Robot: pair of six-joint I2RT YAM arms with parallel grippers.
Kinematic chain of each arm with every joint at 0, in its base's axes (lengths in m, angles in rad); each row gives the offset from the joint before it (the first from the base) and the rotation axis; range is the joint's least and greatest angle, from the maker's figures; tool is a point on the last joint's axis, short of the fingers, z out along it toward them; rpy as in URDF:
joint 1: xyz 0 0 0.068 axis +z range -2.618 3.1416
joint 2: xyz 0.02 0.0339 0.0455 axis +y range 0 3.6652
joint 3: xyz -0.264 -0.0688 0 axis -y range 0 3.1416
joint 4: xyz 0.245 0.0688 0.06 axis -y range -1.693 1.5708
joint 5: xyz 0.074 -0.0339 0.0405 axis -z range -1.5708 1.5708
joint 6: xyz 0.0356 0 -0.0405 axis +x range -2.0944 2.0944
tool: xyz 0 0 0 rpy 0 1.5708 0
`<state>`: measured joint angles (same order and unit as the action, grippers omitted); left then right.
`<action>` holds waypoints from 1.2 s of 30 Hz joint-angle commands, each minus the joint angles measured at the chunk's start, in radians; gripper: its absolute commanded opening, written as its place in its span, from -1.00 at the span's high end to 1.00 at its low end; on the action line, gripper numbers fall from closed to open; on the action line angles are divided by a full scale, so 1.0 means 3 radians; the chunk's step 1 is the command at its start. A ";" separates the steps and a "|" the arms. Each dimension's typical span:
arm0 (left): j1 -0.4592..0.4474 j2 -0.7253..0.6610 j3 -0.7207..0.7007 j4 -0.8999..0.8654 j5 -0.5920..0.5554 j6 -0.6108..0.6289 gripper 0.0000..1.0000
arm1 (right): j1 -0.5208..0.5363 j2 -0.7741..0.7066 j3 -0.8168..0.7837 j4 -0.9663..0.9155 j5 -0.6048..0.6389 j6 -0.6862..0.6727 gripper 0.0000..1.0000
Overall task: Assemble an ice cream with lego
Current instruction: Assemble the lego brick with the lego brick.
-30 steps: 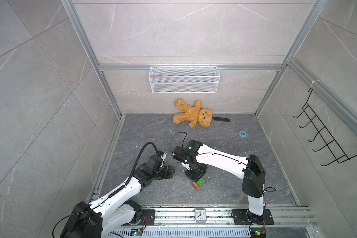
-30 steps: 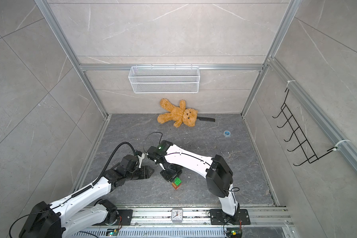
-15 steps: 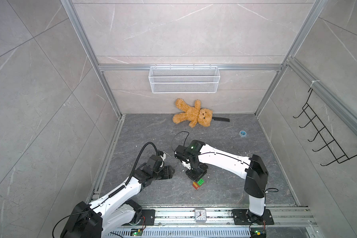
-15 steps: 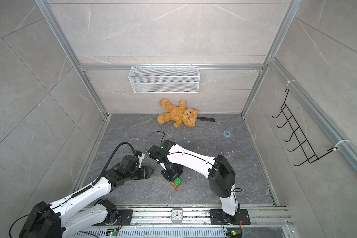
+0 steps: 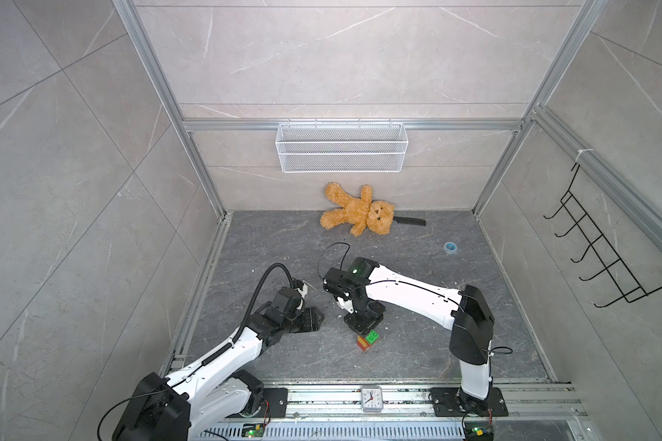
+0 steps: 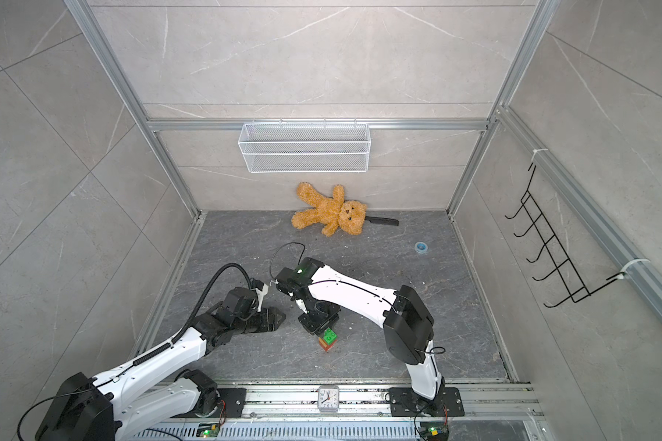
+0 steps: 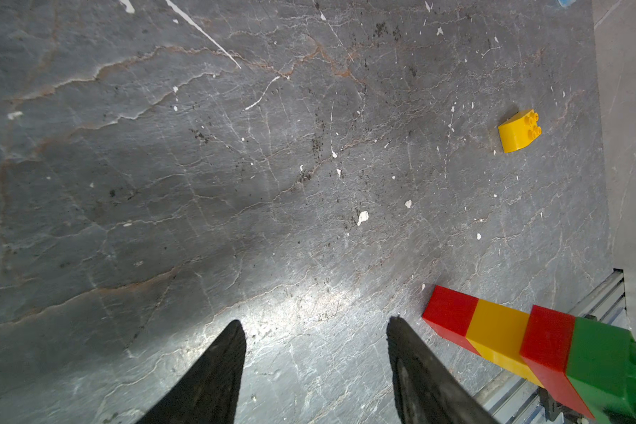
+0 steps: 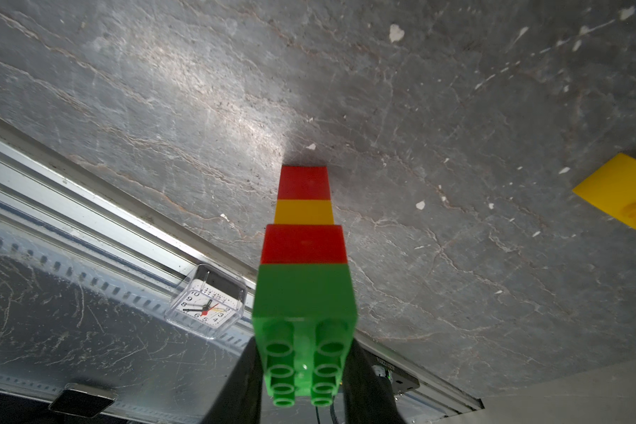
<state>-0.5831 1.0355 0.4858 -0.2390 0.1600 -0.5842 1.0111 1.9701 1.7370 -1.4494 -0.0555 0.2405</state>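
The left arm [image 5: 241,343] and right arm [image 5: 409,294] are white with chunky black joints. A black cable [image 5: 260,284] loops over the left one. Its pointed fingers [image 7: 213,381] look black, maybe rubber.

lego stack [image 8: 303,257] in right pincer [image 8: 303,343], teddy [image 5: 356,214] behind

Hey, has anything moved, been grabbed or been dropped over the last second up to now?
Nothing visibly moved, and nothing was taken hold of or let go. The right gripper still sits closed on the green brick topping the brick stack, which stands where it stood. The left gripper stays open and empty beside it. The teddy bear lies unmoved.
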 commanded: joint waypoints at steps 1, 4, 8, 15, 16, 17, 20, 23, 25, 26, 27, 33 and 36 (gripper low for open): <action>-0.0010 0.0025 0.0023 0.0030 0.0016 0.0037 -0.28 | -0.0016 0.0272 -0.0111 0.0189 0.0130 0.0001 0.17; -0.0010 0.0017 0.0041 0.0021 0.0014 0.0044 -0.29 | -0.0016 0.0239 -0.0065 0.0185 0.0164 0.0018 -0.02; -0.0011 0.0009 0.0059 0.0010 0.0011 0.0043 -0.28 | -0.0019 0.0176 -0.0015 0.0188 0.0233 0.0037 -0.16; -0.0014 0.0006 0.0137 -0.0031 0.0010 0.0062 -0.28 | -0.0016 -0.0097 0.0004 0.0322 0.0405 0.0137 -0.51; -0.0012 0.0006 0.0154 -0.0042 0.0010 0.0071 -0.29 | -0.0016 -0.0175 -0.0016 0.0370 0.0424 0.0176 -0.55; -0.0013 0.0010 0.0169 -0.0052 0.0014 0.0076 -0.29 | -0.0016 -0.0259 -0.0047 0.0417 0.0439 0.0216 -0.58; -0.0012 0.0023 0.0206 -0.0051 0.0044 0.0082 -0.31 | -0.0016 -0.0583 -0.0216 0.0581 0.0473 0.0373 -0.62; -0.0017 0.0027 0.0218 0.0013 0.0124 0.0071 -0.43 | -0.0016 -0.0989 -0.0513 0.0749 0.0532 0.0597 -0.64; -0.0019 0.0038 0.0221 0.0091 0.0223 0.0074 -0.54 | -0.0021 -0.1279 -0.0768 0.0905 0.0532 0.0745 -0.63; -0.0024 0.0050 0.0229 0.0152 0.0295 0.0076 -0.59 | -0.0028 -0.1451 -0.0930 0.1017 0.0498 0.0822 -0.59; -0.0033 0.0068 0.0235 0.0215 0.0361 0.0073 -0.64 | -0.0048 -0.1577 -0.1049 0.1102 0.0449 0.0872 -0.55; -0.0120 0.0126 0.0232 0.0601 0.0671 -0.0031 -0.72 | -0.0101 -0.1700 -0.1350 0.1318 0.0187 0.0898 -0.04; -0.0178 0.0113 0.0205 0.0620 0.0629 -0.0066 -0.72 | -0.0104 -0.1554 -0.1303 0.1323 0.0129 0.0785 -0.02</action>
<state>-0.6243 1.0706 0.5217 -0.1150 0.3145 -0.5873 0.9802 1.4616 1.3502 -1.0939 0.0216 0.4862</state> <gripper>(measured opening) 0.857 0.514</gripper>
